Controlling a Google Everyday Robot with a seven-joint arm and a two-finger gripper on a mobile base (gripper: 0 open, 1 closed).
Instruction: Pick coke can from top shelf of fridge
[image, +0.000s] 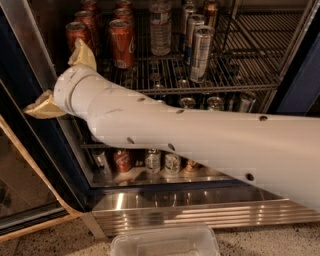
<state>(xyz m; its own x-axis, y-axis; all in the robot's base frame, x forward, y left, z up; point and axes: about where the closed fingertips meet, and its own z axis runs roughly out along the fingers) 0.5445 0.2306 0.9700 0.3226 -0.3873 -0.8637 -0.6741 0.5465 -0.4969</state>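
Several red coke cans stand at the left of the top shelf (230, 88) of the fridge (200, 212); the nearest are one at the far left (76, 34) and one beside it (122, 42). My gripper (55, 77) is at the fridge's left front, at the level of that shelf. Its two tan fingers are spread wide apart and hold nothing. The upper finger (83, 54) overlaps the lower part of the far-left coke can. The lower finger (44, 107) points out to the left, over the dark blue frame. My white arm crosses the view and hides much of the middle shelf.
A clear plastic bottle (161, 27) and tall slim silver cans (201, 47) stand right of the coke cans. More cans fill the bottom shelf (152, 161). The open glass door (25, 190) hangs at left. A clear plastic tub (165, 242) lies on the floor.
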